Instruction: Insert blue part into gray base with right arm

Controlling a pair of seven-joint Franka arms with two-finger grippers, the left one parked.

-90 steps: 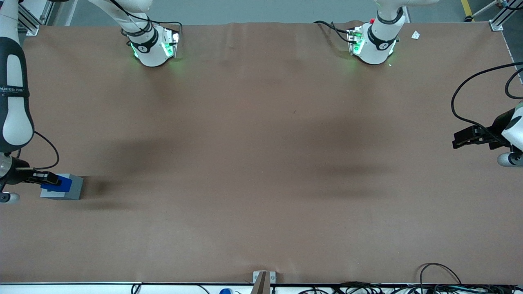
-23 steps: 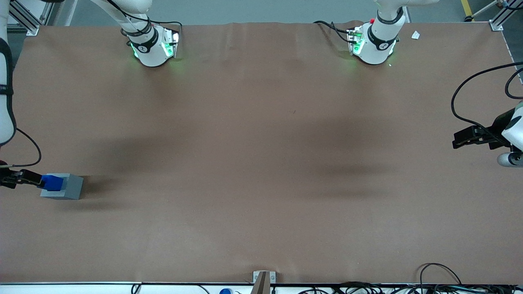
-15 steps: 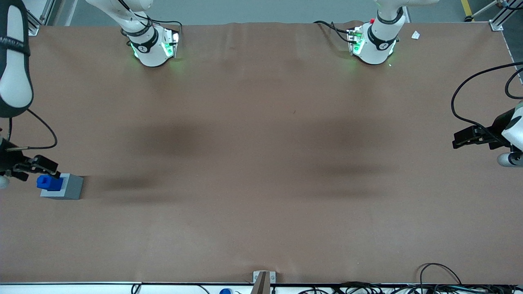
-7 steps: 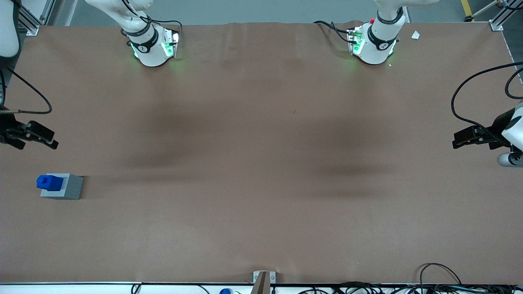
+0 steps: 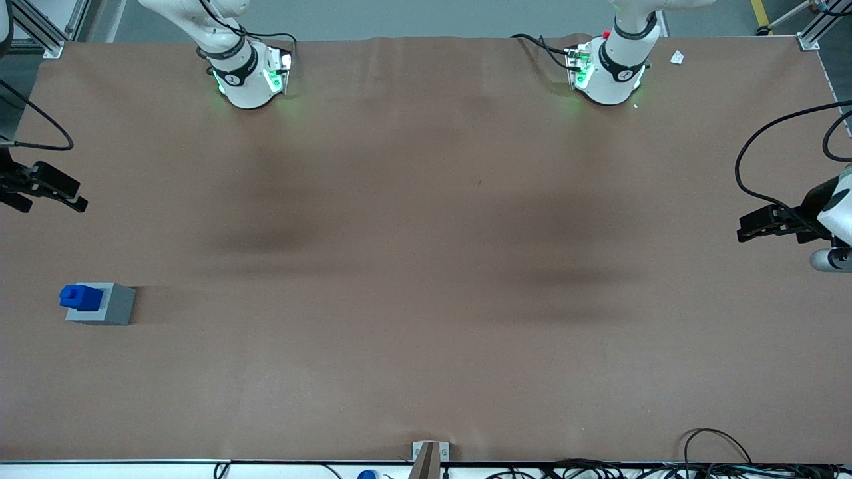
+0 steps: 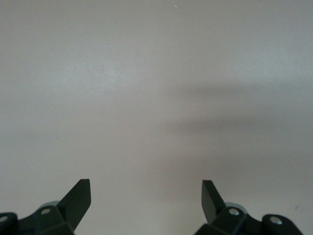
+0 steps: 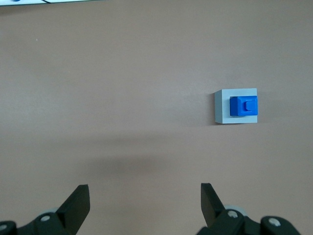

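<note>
Tool (image 7: 142,205) open, raised well apart from blue part (image 7: 243,106) seated in gray base (image 7: 221,111).

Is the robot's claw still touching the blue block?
Apart. In the front view the gripper hangs open, farther from the camera than the blue part, which sits in the gray base; bare table separates them.

- Table (image 5: 426,372): brown matte sheet, faintly creased, soft shadow bands; it spreads under the gripper (image 5: 50,201), which hangs with fingers apart over the working arm's end.
- Floor (image 5: 399,16): gray, farther from the front camera than the gripper.
- Aluminium frame post (image 5: 41,32): near the gripper, at the table corner.
- Cable bundle (image 5: 599,469): table edge nearest the camera, toward the parked arm's end.
</note>
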